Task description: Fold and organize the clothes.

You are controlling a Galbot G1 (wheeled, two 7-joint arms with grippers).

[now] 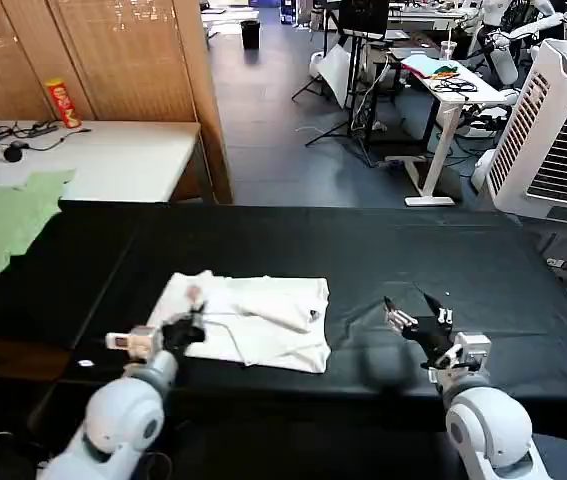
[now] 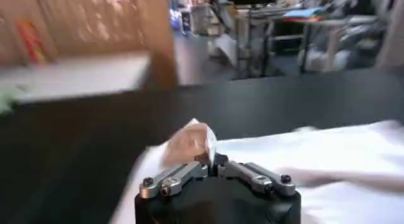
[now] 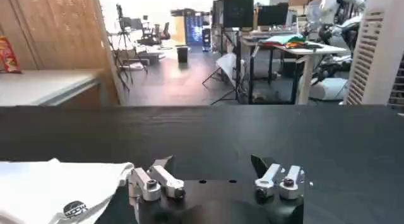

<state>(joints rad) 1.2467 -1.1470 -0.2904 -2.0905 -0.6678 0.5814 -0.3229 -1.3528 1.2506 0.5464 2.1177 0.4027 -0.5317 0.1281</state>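
T-shirt (image 1: 253,320) lies folded on your black table (image 1: 363,250), long axis left to right. Your left claw (image 1: 191,325) is closed, pinching its left edge. Your right claw (image 1: 415,312) hovers open, clear of it.

One white T-shirt (image 1: 251,320), one green garment (image 1: 3,225), two grippers (image 1: 191,322) (image 1: 418,310)

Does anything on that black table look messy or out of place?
Mostly the white T-shirt: it lies rumpled, with uneven folds rather than a neat rectangle. The left gripper pinches its near-left corner. A light green garment hangs off the table's far-left edge.
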